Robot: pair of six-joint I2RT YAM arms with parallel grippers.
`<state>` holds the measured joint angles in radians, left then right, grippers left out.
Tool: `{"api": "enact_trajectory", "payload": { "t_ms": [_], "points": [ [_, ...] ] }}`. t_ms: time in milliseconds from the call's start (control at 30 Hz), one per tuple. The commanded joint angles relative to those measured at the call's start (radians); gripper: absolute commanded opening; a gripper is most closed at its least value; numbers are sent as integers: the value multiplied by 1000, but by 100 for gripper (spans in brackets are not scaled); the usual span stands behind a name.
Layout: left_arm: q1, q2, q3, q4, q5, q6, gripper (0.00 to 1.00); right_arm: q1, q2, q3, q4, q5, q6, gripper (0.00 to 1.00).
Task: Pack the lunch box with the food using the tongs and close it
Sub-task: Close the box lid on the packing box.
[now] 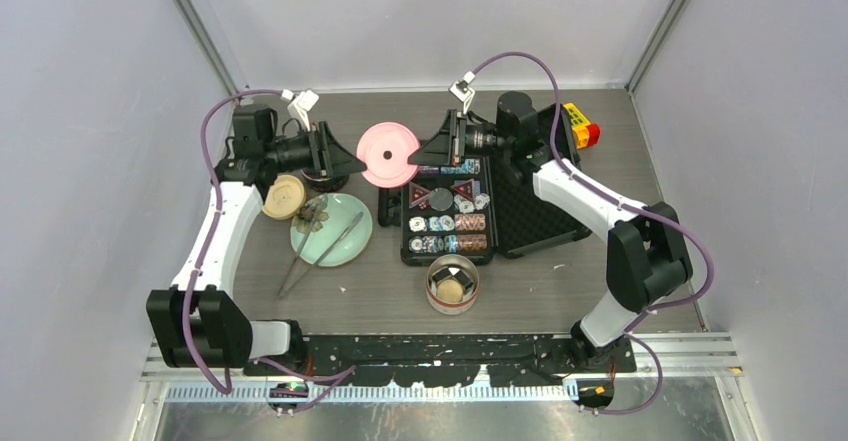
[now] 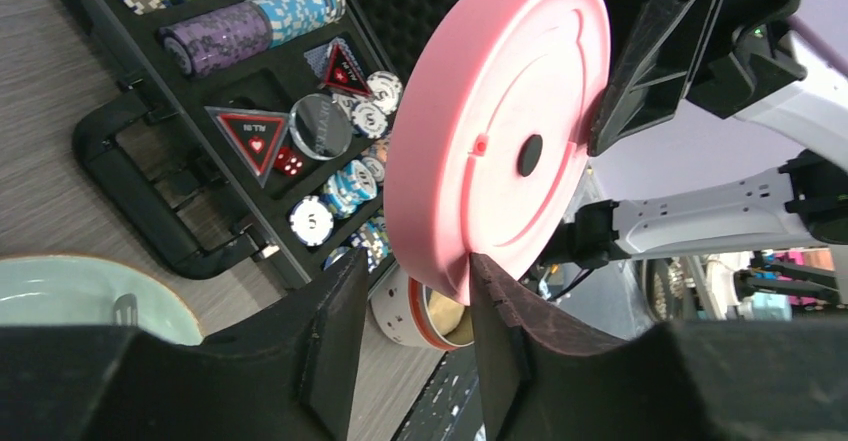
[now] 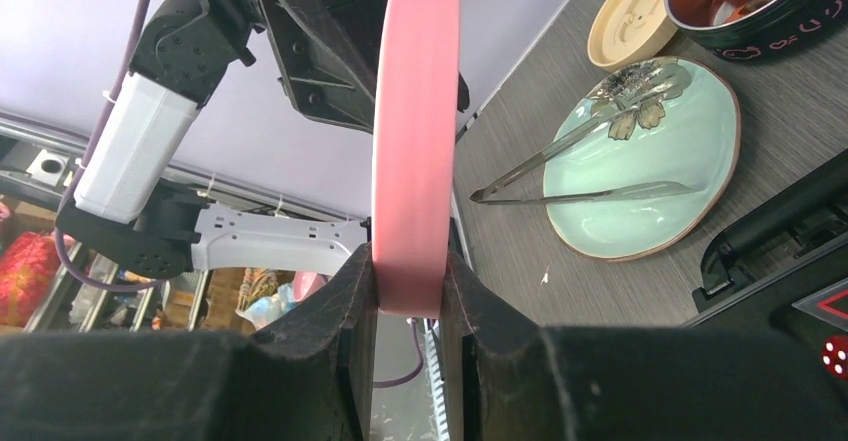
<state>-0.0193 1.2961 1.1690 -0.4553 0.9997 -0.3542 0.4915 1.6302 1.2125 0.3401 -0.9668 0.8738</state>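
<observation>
bare tabletop (image 1: 385,286) between plate (image 1: 350,248) and steel tub (image 1: 450,307), chip case (image 1: 530,216) (open) behind tub

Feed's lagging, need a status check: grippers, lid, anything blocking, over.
Right gripper shut on pink lid. Left gripper open around its rim. Steel tub uncovered; poker chip case lies between.

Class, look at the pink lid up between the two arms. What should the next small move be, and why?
Probably close the left gripper fully on the pink lid before the right gripper lets go. The lid hangs roughly flat in mid-air, clamped by the right gripper alone; the left jaws straddle its rim with a gap on one side.
</observation>
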Motion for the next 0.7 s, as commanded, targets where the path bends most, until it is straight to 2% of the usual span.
{"api": "enact_trajectory", "payload": {
  "t_ms": [0, 200, 333, 433, 667],
  "points": [
    [2, -18, -20, 132, 81, -84, 42, 15, -42, 10, 57, -12, 6, 3],
    [7, -25, -31, 173, 77, -125, 30, 21, -35, 2, 77, -13, 24, 3],
    [15, -23, -55, 258, 105, -203, 26, 22, -26, -11, 128, -16, 71, 4],
    [15, -23, -82, 341, 127, -271, 31, 23, -16, -18, 159, -18, 99, 4],
    [15, -22, -87, 359, 134, -298, 43, 26, -2, -24, 220, -25, 153, 4]
  ]
}}
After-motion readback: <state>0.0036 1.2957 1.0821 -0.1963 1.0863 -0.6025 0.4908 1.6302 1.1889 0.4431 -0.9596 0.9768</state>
